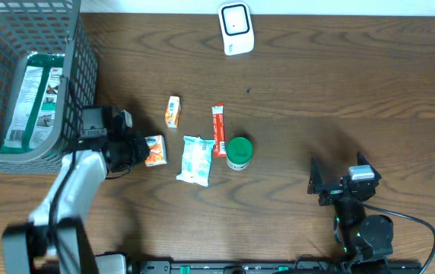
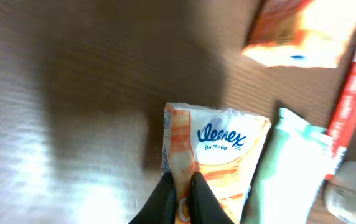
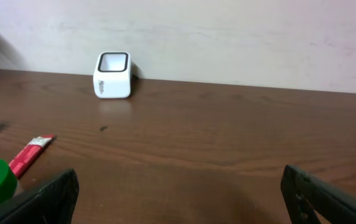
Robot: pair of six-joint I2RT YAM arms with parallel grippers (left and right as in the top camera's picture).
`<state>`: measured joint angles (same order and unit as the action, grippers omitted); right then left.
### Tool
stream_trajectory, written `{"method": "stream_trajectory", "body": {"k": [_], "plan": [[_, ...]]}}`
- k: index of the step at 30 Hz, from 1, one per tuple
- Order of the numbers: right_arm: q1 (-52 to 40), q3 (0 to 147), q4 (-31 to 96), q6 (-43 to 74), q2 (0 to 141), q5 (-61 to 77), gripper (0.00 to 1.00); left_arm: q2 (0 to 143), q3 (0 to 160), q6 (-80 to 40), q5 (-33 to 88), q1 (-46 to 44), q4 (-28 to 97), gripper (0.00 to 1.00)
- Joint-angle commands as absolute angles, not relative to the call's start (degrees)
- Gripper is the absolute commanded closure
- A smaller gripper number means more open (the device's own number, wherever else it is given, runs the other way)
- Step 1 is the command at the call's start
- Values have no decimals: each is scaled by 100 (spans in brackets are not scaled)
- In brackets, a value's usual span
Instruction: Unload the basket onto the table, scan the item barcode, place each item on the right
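Left gripper [image 2: 182,186] pinched on tissue pack [image 2: 218,146] edge. Pack light, squishy, slick wrap, so thin pinch might slip, maybe grab deeper. Right gripper [image 3: 179,198] wide, empty.

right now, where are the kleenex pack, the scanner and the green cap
kleenex pack [image 2: 220,138] left wrist view, on the blue logo
scanner [image 1: 236,30] overhead view, middle of its top face
green cap [image 1: 239,150] overhead view, centre of its top

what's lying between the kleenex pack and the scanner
Only the small orange box lies close to the straight line from the Kleenex pack, pinched in the left gripper, to the scanner. Nothing else shows on that line. Carried high, the pack should probably pass over it.
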<state>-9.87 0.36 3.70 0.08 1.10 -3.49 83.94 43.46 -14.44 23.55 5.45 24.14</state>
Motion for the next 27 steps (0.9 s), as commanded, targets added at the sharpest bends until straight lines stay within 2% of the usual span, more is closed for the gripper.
{"method": "stream_trajectory", "body": {"k": [1,6,10,16,20,27], "plan": [[-963,32,392,104,102,-403,1,7529,4600,-1529,1535,336,2707,92],[-963,32,390,104,102,-401,1,6565,4604,-1564,-432,-722,3216,93],[-963,32,392,104,102,-403,1,6552,4941,-1857,-1769,-1850,3809,93],[-963,32,392,104,102,-403,1,7483,6156,-2224,-2939,-2637,5094,93],[-963,32,392,104,104,-403,1,8407,6921,-3030,-3905,-3028,6099,93],[-963,32,390,104,102,-403,1,9725,7015,-4351,-4987,-3719,6375,93]]}}
